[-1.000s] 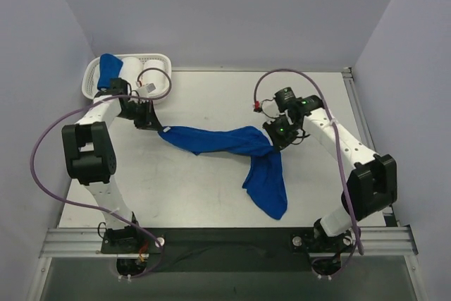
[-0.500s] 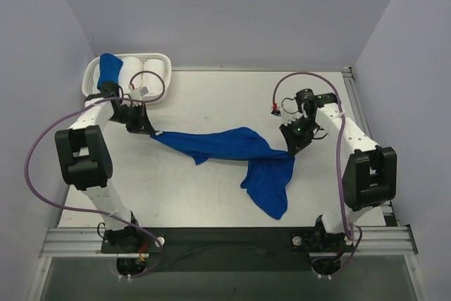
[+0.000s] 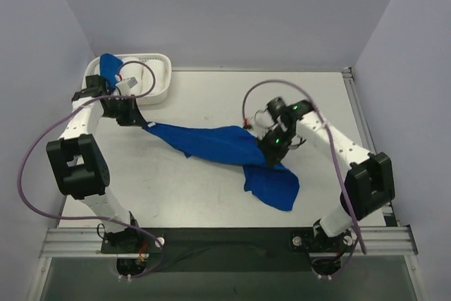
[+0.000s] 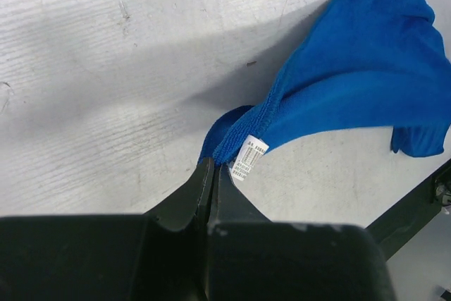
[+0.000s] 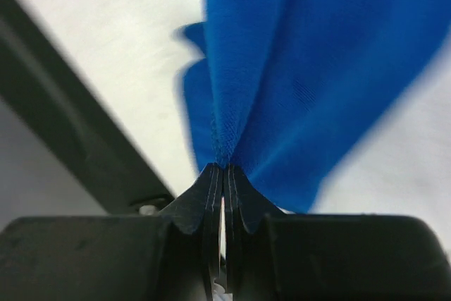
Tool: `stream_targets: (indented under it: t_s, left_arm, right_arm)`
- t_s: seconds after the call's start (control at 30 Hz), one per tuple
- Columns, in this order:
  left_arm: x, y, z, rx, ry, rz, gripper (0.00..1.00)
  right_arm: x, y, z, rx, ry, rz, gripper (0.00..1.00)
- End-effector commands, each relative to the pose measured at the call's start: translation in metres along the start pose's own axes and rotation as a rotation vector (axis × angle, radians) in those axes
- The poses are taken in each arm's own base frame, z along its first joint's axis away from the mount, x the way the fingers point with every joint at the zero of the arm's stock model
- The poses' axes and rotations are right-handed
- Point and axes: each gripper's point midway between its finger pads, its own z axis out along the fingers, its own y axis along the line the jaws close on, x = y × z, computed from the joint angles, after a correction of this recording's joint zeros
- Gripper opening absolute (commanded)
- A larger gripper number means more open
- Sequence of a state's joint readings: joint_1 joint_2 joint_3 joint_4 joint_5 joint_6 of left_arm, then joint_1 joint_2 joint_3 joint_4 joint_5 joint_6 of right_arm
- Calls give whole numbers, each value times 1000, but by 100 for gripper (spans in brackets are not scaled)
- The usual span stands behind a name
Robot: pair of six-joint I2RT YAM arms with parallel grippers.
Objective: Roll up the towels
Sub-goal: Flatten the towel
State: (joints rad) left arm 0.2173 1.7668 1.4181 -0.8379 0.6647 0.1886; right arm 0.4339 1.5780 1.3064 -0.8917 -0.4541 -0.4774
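A royal-blue towel (image 3: 211, 142) lies stretched across the middle of the table, its right end folded down into a flap (image 3: 273, 187). My left gripper (image 3: 144, 124) is shut on its left corner, by the white label (image 4: 248, 157). My right gripper (image 3: 268, 154) is shut on a fold of its right part (image 5: 243, 75). A second blue towel (image 3: 108, 67) sits bundled at the left end of the white basket (image 3: 161, 91) at the back left.
Purple cables loop from both arms. The table's metal rail (image 3: 356, 111) runs along the right edge. Grey walls close in the back and sides.
My right gripper moved toward the front with the towel's right part, folding the flap shorter. My left gripper shifted slightly back-left, still holding the corner.
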Motion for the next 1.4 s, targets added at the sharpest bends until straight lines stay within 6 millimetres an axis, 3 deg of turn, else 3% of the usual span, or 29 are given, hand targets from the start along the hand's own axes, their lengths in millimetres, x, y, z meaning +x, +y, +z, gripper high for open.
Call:
stream_targets:
  t_s: [0.0, 0.03, 0.1, 0.13, 0.17, 0.23, 0.33, 0.37, 0.4, 0.5, 0.6, 0.8, 0.93, 1.03, 1.07, 1.13, 1.2, 1.37]
  left_arm:
    - [-27, -13, -18, 21, -72, 83, 0]
    - [-28, -12, -16, 22, -67, 78, 0]
    - [-33, -11, -17, 14, -75, 84, 0]
    - [-33, -8, -16, 12, -70, 80, 0]
    - [-34, -8, -16, 9, -70, 85, 0]
    - [-33, -8, -16, 10, -65, 85, 0]
    - [-29, -8, -13, 18, -52, 82, 0]
    - [-28, -7, -12, 22, -52, 81, 0]
    - [-26, -9, -11, 28, -46, 81, 0]
    - [-23, -9, -6, 39, -33, 74, 0]
    - [-22, -12, -2, 49, -26, 73, 0]
    - [-25, -14, 0, 52, -32, 73, 0]
    - [-25, -14, 0, 52, -34, 75, 0]
    - [-25, -13, 2, 56, -34, 71, 0]
    - [-26, -13, 2, 59, -37, 70, 0]
    - [-26, -14, 4, 67, -37, 64, 0]
    - [-27, -13, 6, 72, -36, 54, 0]
    - [-30, -14, 8, 82, -42, 48, 0]
  right_arm:
    - [48, 105, 22, -246, 154, -191, 0]
    - [49, 134, 29, -280, 154, -304, 0]
    - [54, 156, 37, -289, 171, -378, 3]
    - [51, 160, 41, -279, 174, -408, 15]
    - [50, 167, 41, -286, 181, -423, 46]
    - [38, 159, 38, -277, 160, -382, 62]
    - [14, 115, 26, -247, 59, -199, 66]
    - [1, 100, 20, -226, 19, -151, 64]
    - [-5, 68, 13, -183, -14, -37, 63]
    - [-16, 17, 18, -80, 1, 136, 59]
    - [-18, -6, 46, -60, 72, 247, 59]
    - [-24, -19, 82, -71, 129, 367, 61]
    - [-19, -26, 98, -57, 165, 385, 56]
    - [-15, -26, 102, -88, 177, 402, 37]
    - [-17, -21, 100, -138, 158, 420, 28]
    - [-22, -20, 93, -184, 130, 435, 20]
    - [-26, -24, 80, -210, 103, 461, 0]
    - [-42, -52, 45, -173, -8, 483, 0]
